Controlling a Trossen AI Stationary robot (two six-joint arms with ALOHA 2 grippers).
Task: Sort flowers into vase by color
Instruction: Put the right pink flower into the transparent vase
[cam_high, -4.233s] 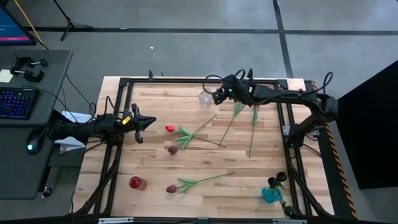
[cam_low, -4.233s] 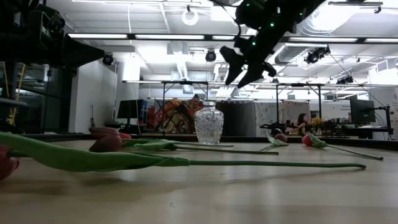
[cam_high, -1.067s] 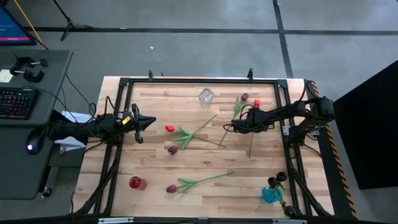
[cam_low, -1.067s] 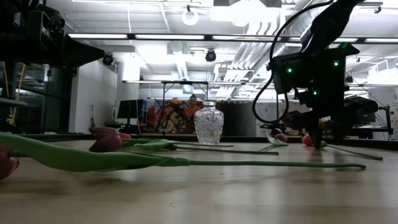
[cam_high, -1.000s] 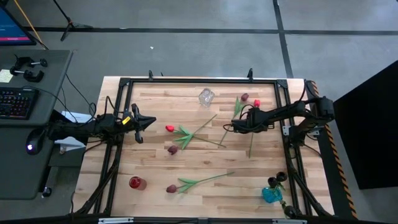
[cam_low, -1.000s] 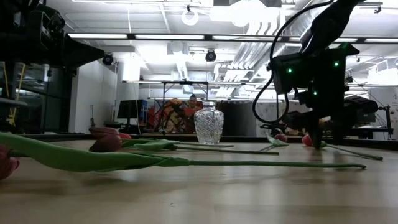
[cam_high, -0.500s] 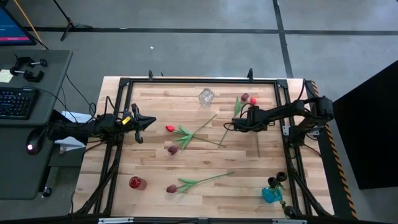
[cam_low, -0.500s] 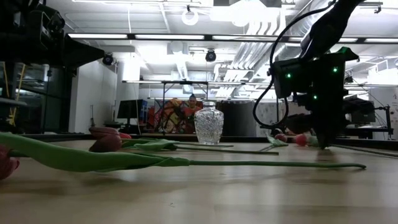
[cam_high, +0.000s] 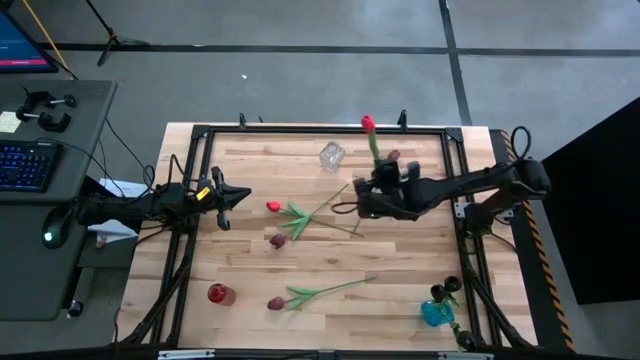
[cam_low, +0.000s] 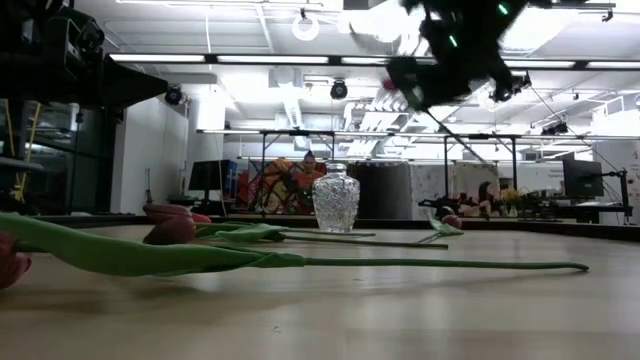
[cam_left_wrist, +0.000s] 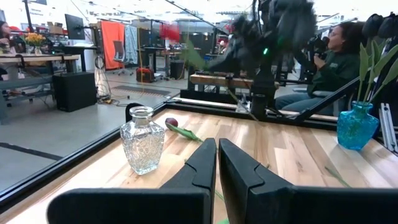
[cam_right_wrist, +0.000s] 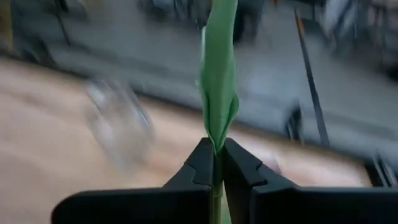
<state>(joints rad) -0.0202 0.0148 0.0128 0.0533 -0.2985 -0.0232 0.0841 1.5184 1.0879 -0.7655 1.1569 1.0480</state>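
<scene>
My right gripper (cam_high: 376, 180) hangs high over the table's far middle, shut on a red-headed flower (cam_high: 366, 123); a green leaf (cam_right_wrist: 217, 74) rises past its fingers. The clear glass vase (cam_high: 331, 156) stands just left of it on the far part of the table. A maroon flower (cam_high: 394, 156) lies under the arm. A red flower (cam_high: 272, 206) and two maroon flowers (cam_high: 277, 240) (cam_high: 275, 302) lie flat on the wood. My left gripper (cam_high: 222, 207) waits shut at the left edge. My right gripper pinches the red flower's green stem (cam_right_wrist: 216, 148) between its two fingers, just below a leaf. The stem runs on beyond the fingertips to the red head (cam_low: 388, 84). The flower is lifted clear of the table and tilted, its head toward the far edge.
A red vase (cam_high: 218, 294) stands near the front left. A blue vase (cam_high: 436, 313) holding stems stands at the front right. A black frame (cam_high: 300, 129) runs round the table. A person (cam_left_wrist: 329, 50) sits beyond the table's right side.
My right gripper has taken hold of the red flower that lay by the right frame. It has risen high off the table and gone left toward the clear vase. The flower has left the wood and now stands tilted, head uppermost.
</scene>
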